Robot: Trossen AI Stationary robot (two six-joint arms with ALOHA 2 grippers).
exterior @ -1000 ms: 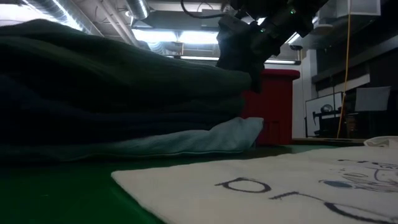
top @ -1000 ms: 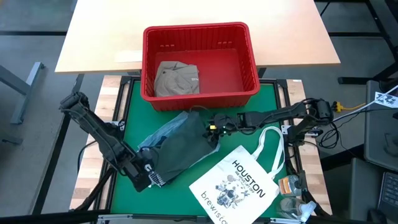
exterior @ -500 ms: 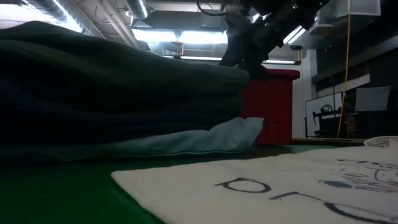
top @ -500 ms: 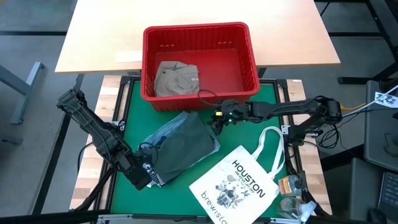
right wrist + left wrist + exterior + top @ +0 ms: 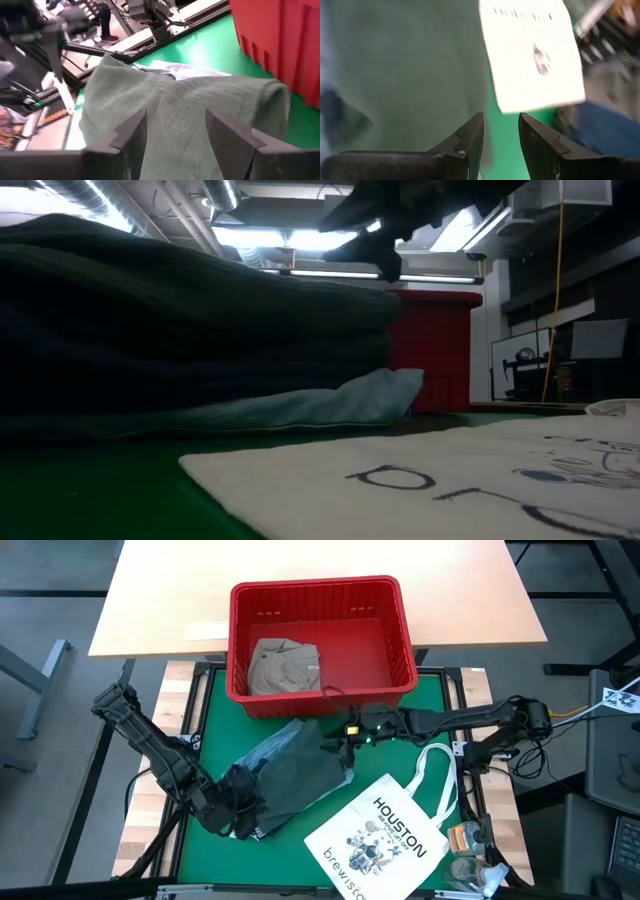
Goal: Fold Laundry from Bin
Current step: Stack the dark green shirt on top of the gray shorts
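The dark green garment point(image 5: 300, 775) lies spread on the green mat of the table point(image 5: 400, 700), on top of a light blue denim piece point(image 5: 265, 752) whose edge shows toward the bin; both sit between the red bin point(image 5: 320, 690) and the white HOUSTON tote bag point(image 5: 385, 835). One khaki-tan garment point(image 5: 284, 665) is left in the bin, bunched at its left side. Compared with a second ago, the right tool point(image 5: 340, 743) has risen: in the low view it now hangs clear above the cloth, whereas before it was down at the fabric's edge. In the right wrist view its fingers point(image 5: 227, 132) stand well apart with nothing between them, the green cloth lying flat beyond. The left tool point(image 5: 243, 815) has moved in over the near-left corner of the green garment; its fingers point(image 5: 470, 137) are narrowly parted and hold nothing, with cloth and the tote's edge below. Judgement: the spread of the green piece looks finished on the right side, and the left arm appears to be going for a corner to begin a fold. Risk: a pinch here could catch the denim layer underneath too.
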